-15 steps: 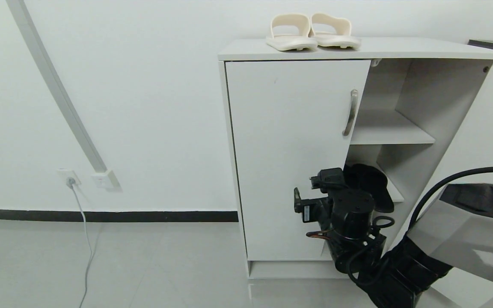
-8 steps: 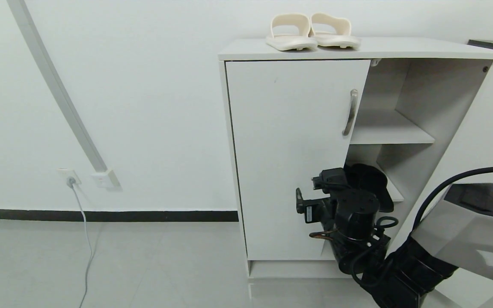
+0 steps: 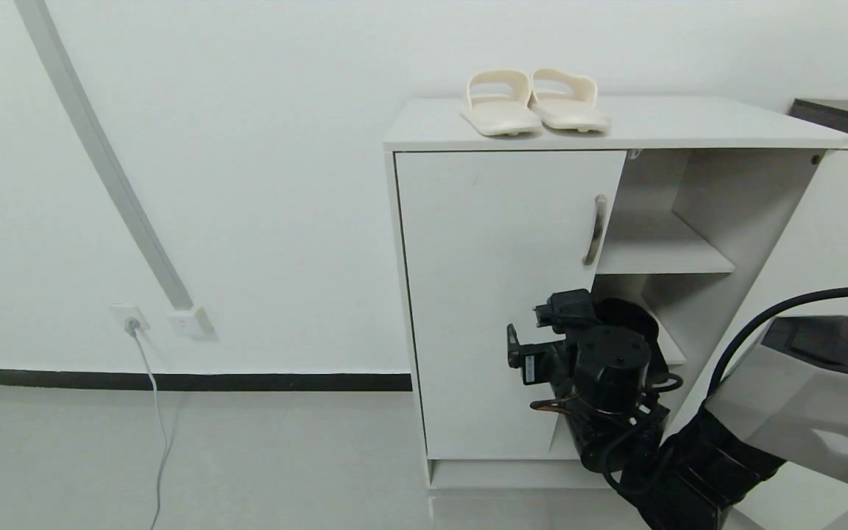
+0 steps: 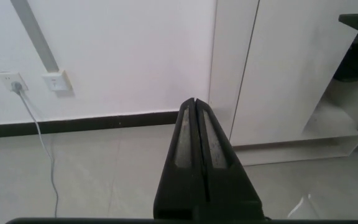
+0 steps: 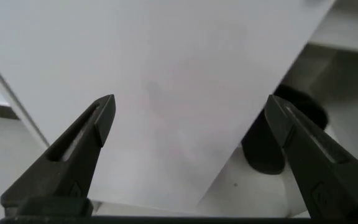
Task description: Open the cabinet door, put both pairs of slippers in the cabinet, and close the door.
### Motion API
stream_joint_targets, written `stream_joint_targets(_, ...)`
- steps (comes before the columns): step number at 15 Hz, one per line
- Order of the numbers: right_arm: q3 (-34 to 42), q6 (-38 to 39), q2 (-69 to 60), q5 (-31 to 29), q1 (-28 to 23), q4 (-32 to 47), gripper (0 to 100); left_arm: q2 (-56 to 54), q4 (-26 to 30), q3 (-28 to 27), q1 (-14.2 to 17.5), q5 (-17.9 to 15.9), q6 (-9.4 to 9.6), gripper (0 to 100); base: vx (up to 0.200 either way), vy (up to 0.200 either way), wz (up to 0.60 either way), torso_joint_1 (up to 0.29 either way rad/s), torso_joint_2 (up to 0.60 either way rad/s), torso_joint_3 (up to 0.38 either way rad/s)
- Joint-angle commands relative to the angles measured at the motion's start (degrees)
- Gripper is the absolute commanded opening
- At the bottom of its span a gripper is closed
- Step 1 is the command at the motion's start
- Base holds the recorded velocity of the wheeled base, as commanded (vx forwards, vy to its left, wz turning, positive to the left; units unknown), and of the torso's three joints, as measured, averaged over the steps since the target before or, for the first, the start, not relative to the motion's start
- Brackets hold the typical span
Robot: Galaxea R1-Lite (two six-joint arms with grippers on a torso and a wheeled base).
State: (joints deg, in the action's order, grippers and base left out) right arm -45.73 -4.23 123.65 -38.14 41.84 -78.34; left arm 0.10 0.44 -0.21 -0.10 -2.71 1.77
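Observation:
A white cabinet [image 3: 689, 121] has its left door [image 3: 490, 294] shut and its right door [image 3: 836, 221] swung wide open. A cream pair of slippers [image 3: 534, 103] lies on the cabinet top. A black pair of slippers [image 3: 641, 316] rests on the lower shelf inside, partly hidden behind my right wrist [image 3: 601, 368]. My right gripper [image 5: 190, 102] is open and holds nothing, close to the front of the shut door, with a black slipper [image 5: 278, 140] just past the door's edge. My left gripper [image 4: 194, 102] is shut and holds nothing, low over the floor, left of the cabinet [image 4: 278, 68].
An upper shelf [image 3: 659, 254] inside the cabinet is bare. A wall socket with a hanging cable [image 3: 129, 320] and a slanted conduit [image 3: 100, 154] are on the wall to the left. A dark tabletop [image 3: 847, 114] shows at the far right. Open floor lies left of the cabinet.
The head camera has moved, so the cabinet sits lower in the picture. My right wrist has stayed in place.

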Motion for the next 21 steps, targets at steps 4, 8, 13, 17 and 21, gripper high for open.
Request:
stream_joint_targets(4, 0.1, -0.1, 0.3, 0.0, 0.1, -0.1, 100, 0.1, 0.0, 0.0, 0.0, 0.0, -0.01, 0, 0.000, 0.000, 0.00, 0.115, -0.46, -0.351)
stream_joint_targets(8, 0.1, -0.1, 0.3, 0.0, 0.1, -0.1, 100, 0.1, 0.0, 0.0, 0.0, 0.0, -0.01, 0, 0.000, 0.000, 0.00, 0.140, -0.47, -0.330)
stream_joint_targets(13, 0.3, -0.1, 0.6, 0.0, 0.2, -0.1, 100, 0.1, 0.0, 0.0, 0.0, 0.0, 0.08, 0, 0.000, 0.000, 0.00, 0.174, -0.49, -0.320)
stream_joint_targets(17, 0.2, -0.2, 0.7, 0.3, 0.2, -0.1, 100, 0.1, 0.0, 0.0, 0.0, 0.0, 0.25, 0, 0.000, 0.000, 0.00, 0.200, -0.51, -0.317)
stream_joint_targets(21, 0.8, -0.3, 0.8, 0.3, 0.2, -0.5, 100, 0.1, 0.0, 0.0, 0.0, 0.0, 0.25, 0, 0.000, 0.000, 0.00, 0.226, -0.55, -0.325)
